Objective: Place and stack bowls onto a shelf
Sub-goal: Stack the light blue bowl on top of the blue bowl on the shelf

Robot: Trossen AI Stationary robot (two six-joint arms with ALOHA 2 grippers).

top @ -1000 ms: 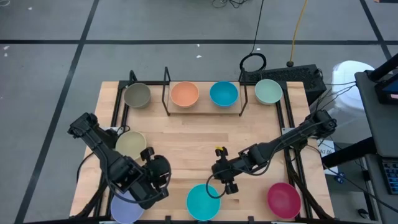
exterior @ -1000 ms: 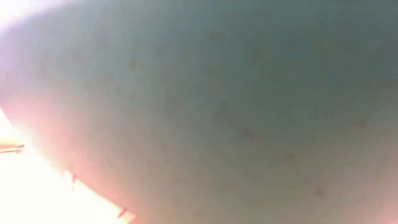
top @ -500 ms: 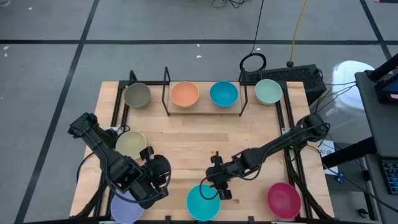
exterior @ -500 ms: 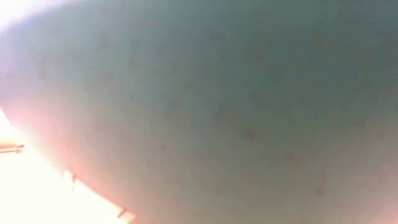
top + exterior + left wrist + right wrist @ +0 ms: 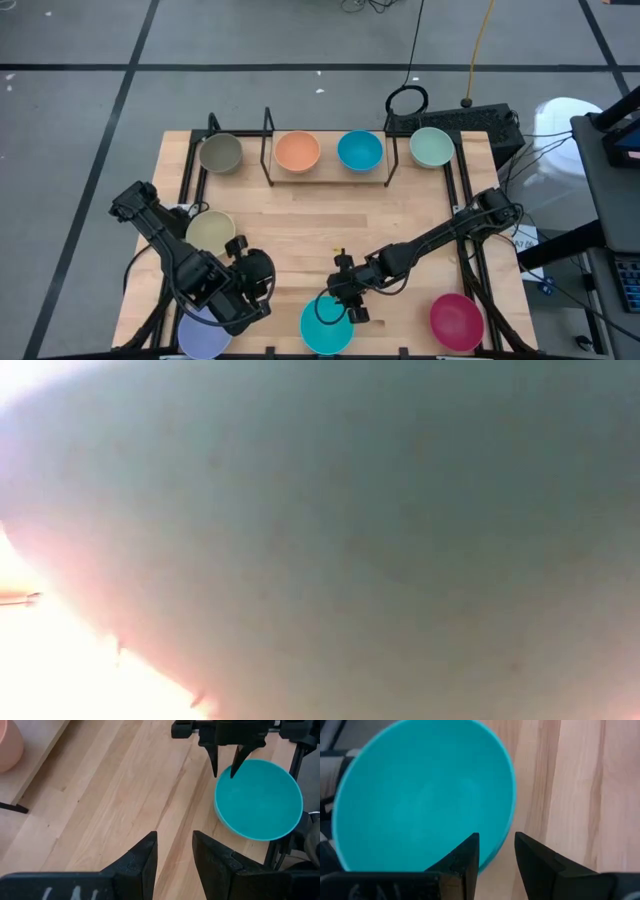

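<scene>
- Your right gripper (image 5: pixel 338 308) sits at the cyan bowl (image 5: pixel 327 325), near the table's 6 o'clock edge. Its two fingers are open a little, and the bowl's rim at about 1 o'clock is right under the gap.
- The right wrist view shows the rim lined up with that gap. Nothing is pinched yet.
- Your left gripper (image 5: pixel 175 857) waits near 7 o'clock, just beside the lavender bowl (image 5: pixel 203 335). Its fingers are a little apart and hold nothing.
- The shelf (image 5: pixel 328 176) is at 12 o'clock. The orange bowl (image 5: pixel 297 151) and the blue bowl (image 5: pixel 359 150) already sit on its board.
- The cyan bowl looks like thin, stiff plastic, so it is probably very light and smooth.
- A smooth wall could slip, so take hold at the rim, one finger inside and one outside.
- Squeeze gently. A light bowl may tip or slide if you push it first.
- The low view is filled by one bowl's side, so it does not help you.
</scene>
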